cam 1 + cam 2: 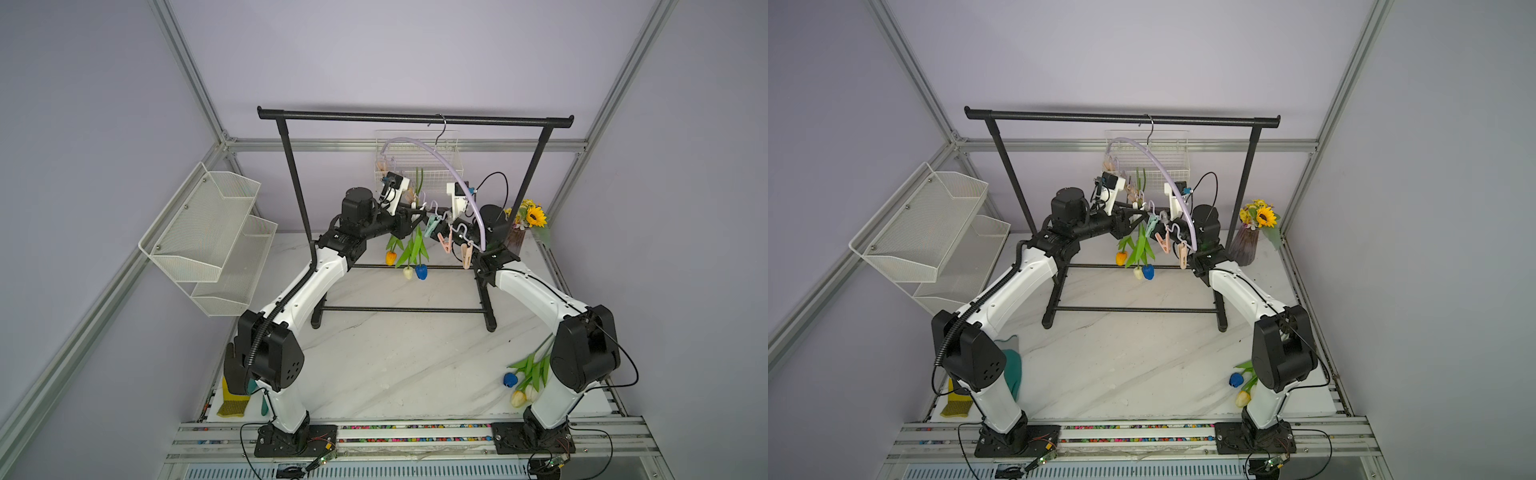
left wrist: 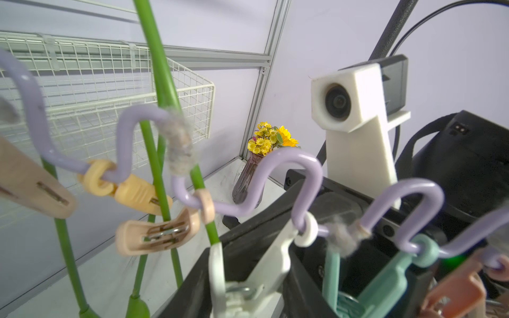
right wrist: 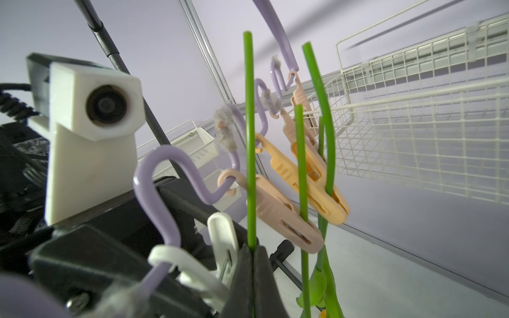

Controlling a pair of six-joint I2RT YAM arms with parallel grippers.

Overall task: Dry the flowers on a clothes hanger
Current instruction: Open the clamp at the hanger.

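The right jaws are clenched on the bare upper part of a tulip stem (image 3: 250, 137), holding it upright; its head hangs below, out of the right wrist view. Just beside it, the left jaws are closing around the white clothespin's two arms. Whether the squeeze will part the pin's mouth, I cannot tell.

This looks like the pegging of a third tulip. The next move calls for the white pin's mouth to be held wide while the right arm slides the stem into it. The left jaws should then let go first, so the pin bites before the right jaws give up the stem. The hanger hangs free and may swing, so both arms need to go gently.

Two other stems seem to be clipped already, one in the peach clothespin (image 3: 281, 214) and one in the yellow clothespin (image 3: 314, 187). In a top view an orange head (image 1: 390, 257), a cream head (image 1: 408, 272) and a blue head (image 1: 421, 271) dangle upside down among green leaves.

The lilac clothes hanger (image 2: 311, 165) hooks over the black rack (image 1: 374, 115) and tips steeply, its pin row sloping down toward the right arm. A mint clothespin (image 2: 385, 280) farther along looks empty. The remaining tulips (image 1: 510, 379) lie on the counter (image 1: 395, 365) by the right arm's base.
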